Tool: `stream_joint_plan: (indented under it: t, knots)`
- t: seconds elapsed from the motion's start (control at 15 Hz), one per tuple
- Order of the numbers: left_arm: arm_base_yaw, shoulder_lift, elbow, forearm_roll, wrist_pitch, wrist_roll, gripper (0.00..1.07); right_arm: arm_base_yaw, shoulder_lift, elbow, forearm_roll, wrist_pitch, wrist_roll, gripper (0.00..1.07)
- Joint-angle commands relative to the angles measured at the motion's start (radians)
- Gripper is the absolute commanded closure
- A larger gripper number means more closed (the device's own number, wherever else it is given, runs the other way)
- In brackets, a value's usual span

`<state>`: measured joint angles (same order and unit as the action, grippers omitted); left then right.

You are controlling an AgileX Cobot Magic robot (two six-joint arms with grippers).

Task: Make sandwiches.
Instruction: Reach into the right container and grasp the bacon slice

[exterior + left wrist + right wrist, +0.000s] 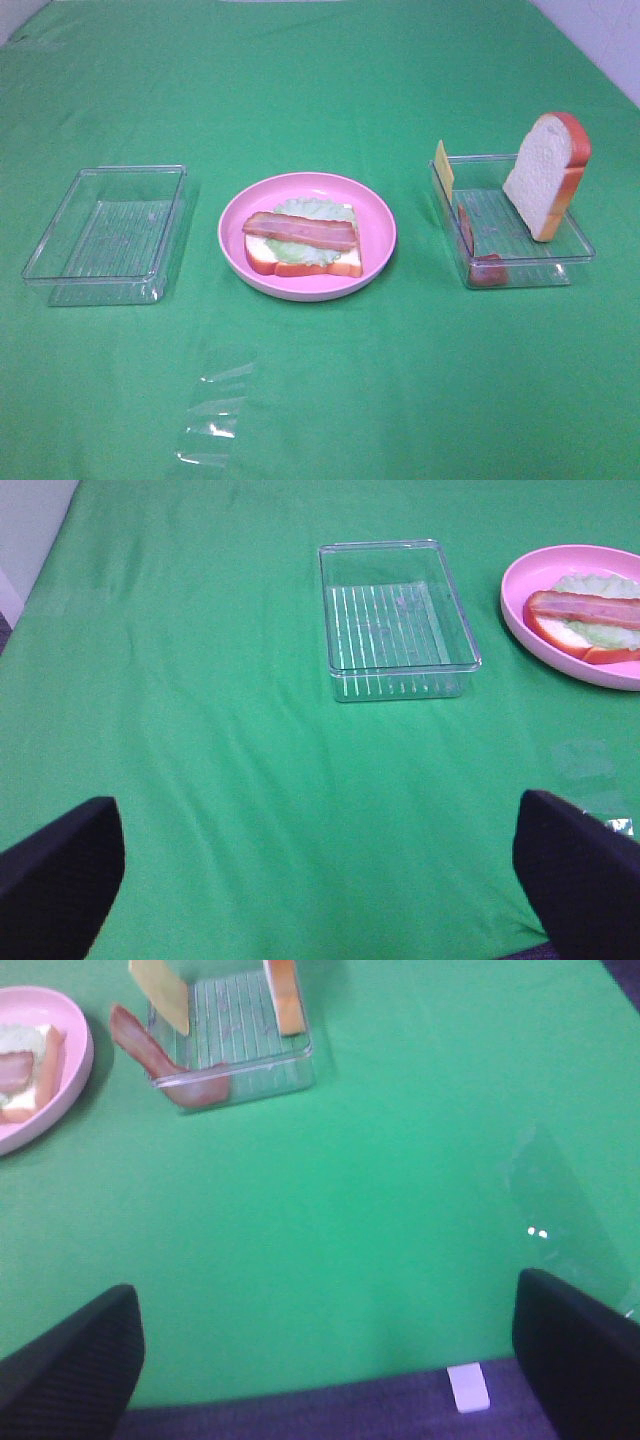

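My half-built sandwich point(308, 254) lies on the pink plate point(383, 228), bacon point(300, 230) lengthwise across it. The cheese point(443, 170) and bread slice point(547, 175) stand in the tray point(520, 275) right of the plate, ahead of my right gripper point(325, 1310), nearer than my left gripper point(318, 830); both are spread wide

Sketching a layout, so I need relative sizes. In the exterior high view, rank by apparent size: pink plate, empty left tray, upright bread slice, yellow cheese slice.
1. Empty left tray and pink plate: about alike, too close to rank.
2. Upright bread slice.
3. Yellow cheese slice, clearly smallest.
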<state>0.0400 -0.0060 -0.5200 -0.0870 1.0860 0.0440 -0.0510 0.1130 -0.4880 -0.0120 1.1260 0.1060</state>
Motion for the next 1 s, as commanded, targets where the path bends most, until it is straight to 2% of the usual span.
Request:
stream_joint_plan:
  t: [0.07,0.4,0.47,0.53,0.67,0.73,1.0]
  knots:
    - [0.001,-0.021,0.004,-0.009,-0.008,-0.007,0.09,0.001,0.224,-0.078,0.029,0.019,-0.023,0.13]
    - [0.001,-0.021,0.004,-0.009,-0.008,-0.01,0.09,0.001,0.733,-0.291,0.02,0.067,-0.019,0.13]
    - [0.001,-0.021,0.004,-0.009,-0.008,-0.01,0.09,0.001,0.859,-0.342,0.024,0.082,-0.019,0.13]
    - [0.0,-0.021,0.004,-0.009,-0.008,-0.01,0.09,0.001,1.049,-0.444,0.038,0.078,-0.025,0.14]
    - [0.0,-0.021,0.004,-0.009,-0.008,-0.01,0.09,0.008,1.172,-0.516,0.097,0.066,-0.071,0.14]
    - [0.0,-0.021,0.004,-0.009,-0.008,-0.01,0.09,0.029,1.2,-0.532,0.099,0.066,-0.067,0.14]
    - [0.0,-0.021,0.004,-0.009,-0.008,-0.01,0.09,0.271,1.382,-0.653,0.012,-0.036,0.122,0.14]
